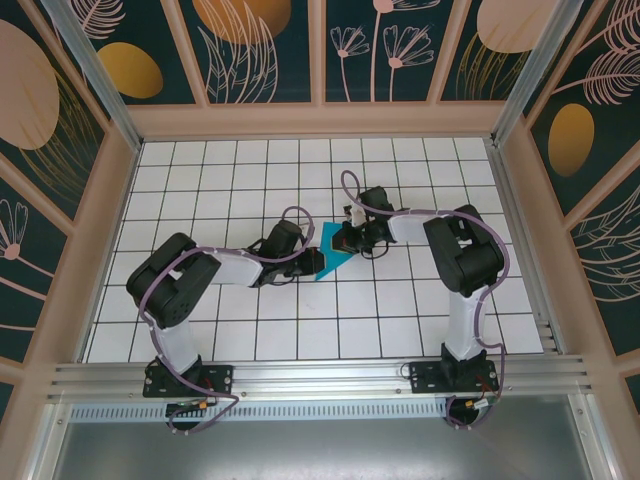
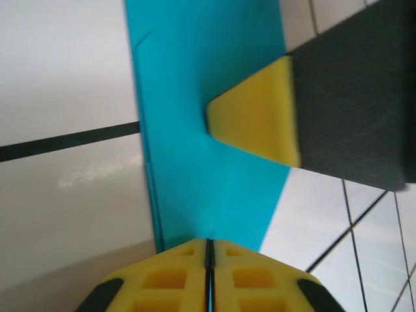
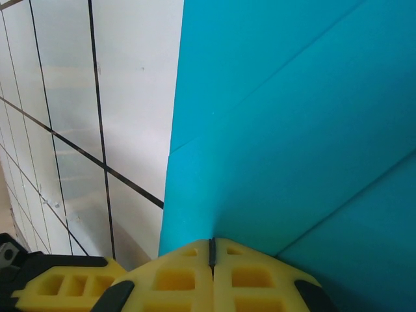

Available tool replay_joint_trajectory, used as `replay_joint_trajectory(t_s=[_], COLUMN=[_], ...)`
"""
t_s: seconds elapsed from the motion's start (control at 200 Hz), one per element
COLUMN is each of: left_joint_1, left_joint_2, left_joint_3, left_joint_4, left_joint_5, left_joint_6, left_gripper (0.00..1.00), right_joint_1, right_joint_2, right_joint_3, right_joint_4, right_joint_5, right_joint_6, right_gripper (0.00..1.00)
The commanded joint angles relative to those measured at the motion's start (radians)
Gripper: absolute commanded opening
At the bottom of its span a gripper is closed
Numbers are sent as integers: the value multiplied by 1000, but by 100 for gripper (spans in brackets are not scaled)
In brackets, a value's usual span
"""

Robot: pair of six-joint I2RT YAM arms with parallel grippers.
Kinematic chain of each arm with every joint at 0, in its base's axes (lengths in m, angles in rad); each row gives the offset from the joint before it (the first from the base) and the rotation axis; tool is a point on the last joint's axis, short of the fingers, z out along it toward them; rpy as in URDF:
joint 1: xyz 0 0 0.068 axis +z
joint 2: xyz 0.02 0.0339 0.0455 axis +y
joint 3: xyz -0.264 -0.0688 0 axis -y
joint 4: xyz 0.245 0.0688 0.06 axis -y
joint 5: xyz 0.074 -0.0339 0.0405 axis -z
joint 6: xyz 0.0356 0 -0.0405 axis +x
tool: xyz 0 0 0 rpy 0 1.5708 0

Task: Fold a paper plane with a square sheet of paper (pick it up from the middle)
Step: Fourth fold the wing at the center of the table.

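Over on the left, we see the left arm reaching in across the white gridded surface [image 1: 400, 310], and the left gripper [image 1: 314, 262] meets the sheet of paper [image 1: 329, 266] near the middle of the grid. From its wrist camera we look down its yellow fingers [image 2: 175, 279]: they are slightly open, a thin teal edge showing in the seam between them, and they are at the near edge of the sheet [image 2: 195, 97]. The paper runs straight away from those tips as a narrow teal strip lifted off the tiles, with a layered fold edge down its left side.

In the overhead view, the teal paper sits between the two grippers as a small, pointed, folded shape.

On the right, the right gripper [image 1: 342, 241] comes at the paper from the far side, close to the left one. The left wrist view catches one of its yellow fingertips [image 2: 257, 123] lying flat against the teal face. In its own camera the right fingers [image 3: 247, 279] are closed tight, pressing on the paper's face, and we see straight creases crossing the sheet [image 3: 292, 130] diagonally. At the lower left of that view, a yellow finger of the other gripper [image 3: 58, 286] shows.
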Motion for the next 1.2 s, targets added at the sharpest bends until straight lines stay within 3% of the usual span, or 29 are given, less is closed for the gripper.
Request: replay_joint_trajectory(t_s=[0.0, 0.445, 1.196], left_joint_1=[4, 3, -19], left_joint_2=[-47, 79, 13], left_joint_3=[6, 57, -93], left_joint_4=[18, -46, -70], left_joint_5=[50, 105, 157], left_joint_6=[50, 53, 133], left_gripper=[14, 12, 0], right_joint_1=[-4, -4, -7], right_joint_2=[68, 99, 140], right_joint_3=[-9, -2, 15], right_joint_4=[-79, -98, -134], right_joint_5=[85, 107, 148], right_joint_6=[-40, -43, -37], right_gripper=[6, 6, 5])
